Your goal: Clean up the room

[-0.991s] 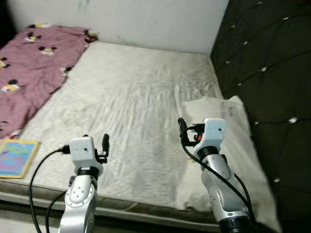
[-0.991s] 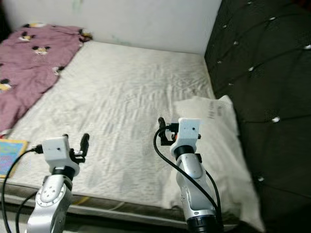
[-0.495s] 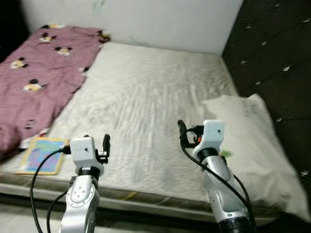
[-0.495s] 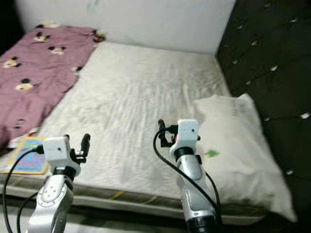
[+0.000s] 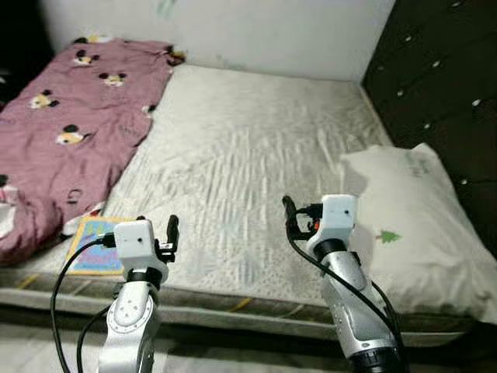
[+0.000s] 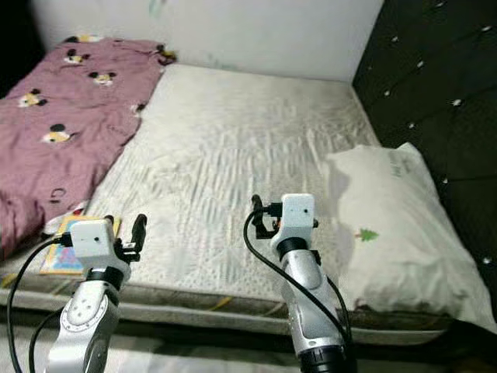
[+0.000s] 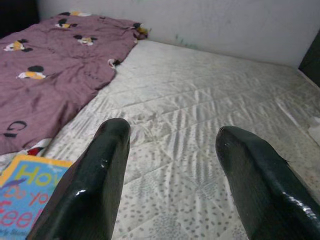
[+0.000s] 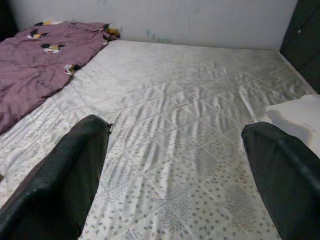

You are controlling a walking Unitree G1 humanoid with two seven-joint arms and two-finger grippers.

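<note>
1. We hold both arms up at the near edge of the bed — the left tool (image 7: pixel 170 190) and the right tool (image 8: pixel 175 175) each have their fingers spread apart, gripping nothing.
2. Just beyond the left tool, a colourful book (image 5: pixel 99 235) lies at the mattress (image 5: pixel 248 148) edge, beside the maroon cartoon-print blanket (image 5: pixel 70 124).
3. On our right, a white pillow (image 5: pixel 419 225) rests against the dark tufted headboard (image 5: pixel 443 70).
4. Farthest off — a pale wall (image 5: pixel 264 31).

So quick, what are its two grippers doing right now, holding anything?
Left gripper: open, holding nothing, above the mattress.
Right gripper: open, holding nothing.
</note>
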